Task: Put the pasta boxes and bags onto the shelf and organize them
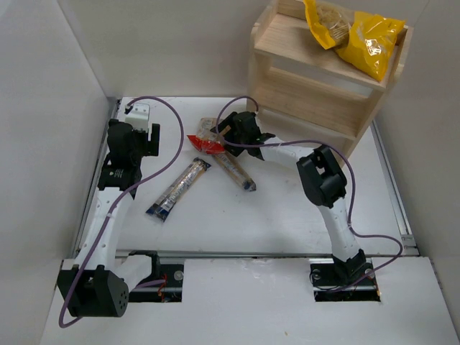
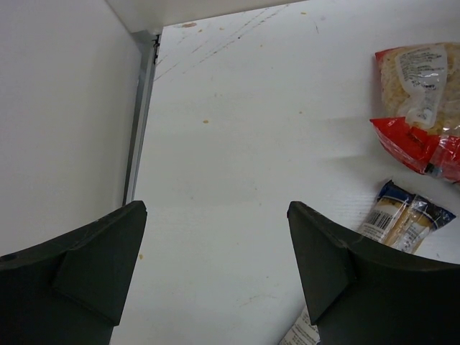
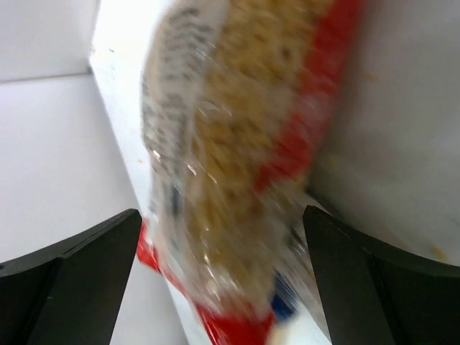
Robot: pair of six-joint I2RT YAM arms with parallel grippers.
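blurred red bag (image 3: 237, 172) with pasta showing fills the gap between the spread right hand (image 3: 223, 287) fingers.

The pale wooden two-tier shelf (image 1: 309, 93) stands at the far right of the table (image 1: 287, 215). A crinkly yellow bag (image 1: 370, 43) lies slumped on its top tier. The red bag (image 1: 208, 144), pasta showing through its clear window, lies flat on the table left of the shelf. Two slim dark-blue spaghetti packs lie nearer, splayed apart: one (image 1: 178, 188) leaning left, the other (image 1: 237, 172) just beside the red bag
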